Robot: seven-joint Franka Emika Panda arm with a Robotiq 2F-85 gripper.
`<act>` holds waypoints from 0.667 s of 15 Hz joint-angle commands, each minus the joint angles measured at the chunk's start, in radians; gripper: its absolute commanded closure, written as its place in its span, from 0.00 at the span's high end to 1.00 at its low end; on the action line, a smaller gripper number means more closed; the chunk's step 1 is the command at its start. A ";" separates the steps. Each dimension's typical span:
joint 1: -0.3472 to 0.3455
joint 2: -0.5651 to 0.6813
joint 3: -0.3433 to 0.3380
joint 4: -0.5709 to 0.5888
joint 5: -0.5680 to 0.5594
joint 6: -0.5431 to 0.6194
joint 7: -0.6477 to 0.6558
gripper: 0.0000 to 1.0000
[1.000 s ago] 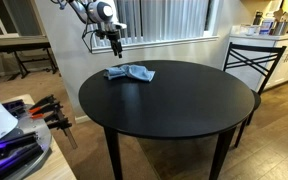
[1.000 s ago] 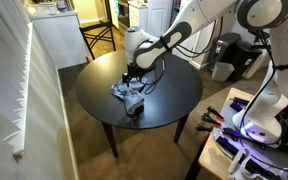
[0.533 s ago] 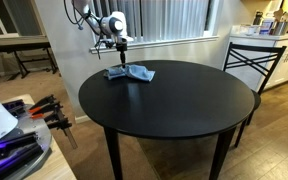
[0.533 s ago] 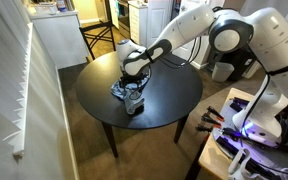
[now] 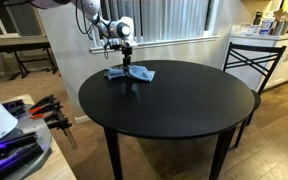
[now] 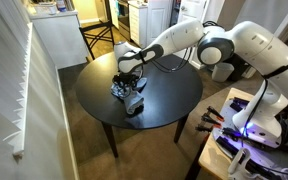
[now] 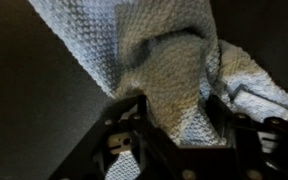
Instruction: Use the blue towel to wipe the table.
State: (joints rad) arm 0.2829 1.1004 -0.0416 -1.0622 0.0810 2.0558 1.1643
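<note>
The blue towel (image 5: 131,73) lies bunched on the round table (image 5: 184,110), upper left of centre in an exterior view, straight under the gripper (image 5: 130,62). The arm comes in from the top left, wrist pointing down. In the wrist view the jaws stand apart, straddling a raised fold that runs up the frame; closing should pinch it.
</note>
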 commanded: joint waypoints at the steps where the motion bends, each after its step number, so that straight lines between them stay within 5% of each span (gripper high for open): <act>1: -0.021 0.062 0.017 0.111 0.028 -0.058 0.081 0.34; 6: -0.026 0.133 -0.010 0.213 0.004 -0.113 0.198 0.03; 10: -0.084 0.123 -0.017 0.219 0.042 -0.122 0.275 0.03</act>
State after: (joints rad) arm 0.2483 1.2154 -0.0543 -0.8601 0.0863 1.9423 1.3919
